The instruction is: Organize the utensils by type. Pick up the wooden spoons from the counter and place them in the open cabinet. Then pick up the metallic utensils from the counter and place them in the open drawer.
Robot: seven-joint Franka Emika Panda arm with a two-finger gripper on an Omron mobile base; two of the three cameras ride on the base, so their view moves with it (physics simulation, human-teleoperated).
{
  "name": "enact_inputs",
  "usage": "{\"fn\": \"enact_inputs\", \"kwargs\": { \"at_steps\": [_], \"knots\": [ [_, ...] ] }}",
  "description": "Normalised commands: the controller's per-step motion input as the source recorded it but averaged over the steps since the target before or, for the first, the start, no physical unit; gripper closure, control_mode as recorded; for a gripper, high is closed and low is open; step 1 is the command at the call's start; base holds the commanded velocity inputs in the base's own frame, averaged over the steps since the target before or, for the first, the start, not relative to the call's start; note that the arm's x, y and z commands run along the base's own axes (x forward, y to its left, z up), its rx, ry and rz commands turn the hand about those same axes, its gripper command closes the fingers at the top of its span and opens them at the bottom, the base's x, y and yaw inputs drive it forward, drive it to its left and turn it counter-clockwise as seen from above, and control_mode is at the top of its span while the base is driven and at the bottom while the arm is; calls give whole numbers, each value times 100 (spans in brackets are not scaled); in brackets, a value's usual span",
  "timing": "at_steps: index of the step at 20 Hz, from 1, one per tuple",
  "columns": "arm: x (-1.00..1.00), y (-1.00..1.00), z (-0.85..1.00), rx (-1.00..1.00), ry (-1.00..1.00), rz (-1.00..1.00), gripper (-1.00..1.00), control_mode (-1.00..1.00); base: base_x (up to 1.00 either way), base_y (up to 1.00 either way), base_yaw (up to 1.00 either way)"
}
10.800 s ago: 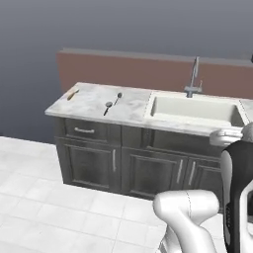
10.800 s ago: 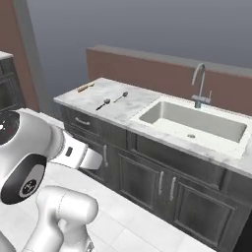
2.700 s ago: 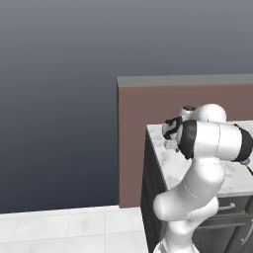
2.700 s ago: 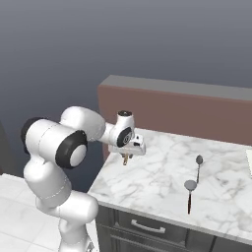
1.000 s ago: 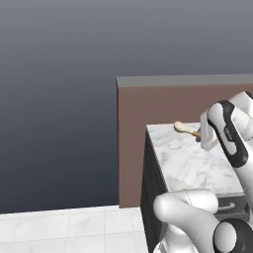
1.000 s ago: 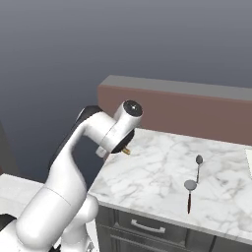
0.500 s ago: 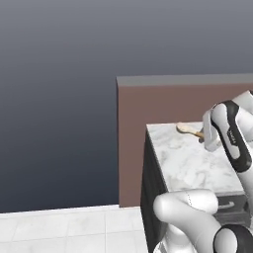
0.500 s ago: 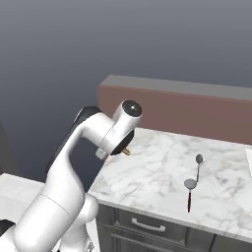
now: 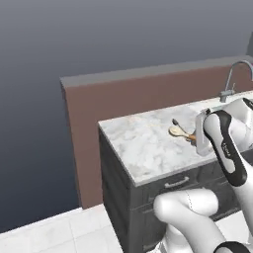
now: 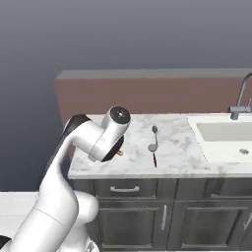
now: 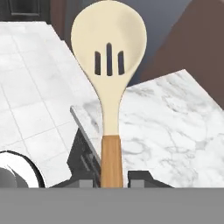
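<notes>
With my pincer (image 11: 112, 178) clamped narrow on the orange-brown handle, the wooden spoon (image 11: 109, 65) rides light and stiff — slotted head top-heavy, above the counter's (image 11: 175, 127) left edge.

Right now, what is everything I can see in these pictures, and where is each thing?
Wooden spoon: one, pale slotted head, orange-brown handle, held in the gripper above the counter's end.
Metal utensils: two, dark grey, lying close together on the counter between the arm and the sink.
Counter: one, white marble with grey veins, on dark grey base cabinets.
Sink: one, pale basin set into the counter at the right.
Faucet: one, silver, behind the sink.
Back wall: one, brown, behind the counter.
Floor: white tiles.
Gripper: one, dark fingertips shut on the spoon's handle.
</notes>
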Motion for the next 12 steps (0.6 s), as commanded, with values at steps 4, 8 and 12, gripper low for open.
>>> {"fn": "enact_inputs", "kwargs": {
  "at_steps": [4,8,12],
  "knots": [
    [0,0,0,0,0,0,100,100,0,0,-100],
    [0,0,0,0,0,0,100,100,0,0,-100],
    [0,0,0,0,0,0,100,100,0,0,-100]
  ]
}}
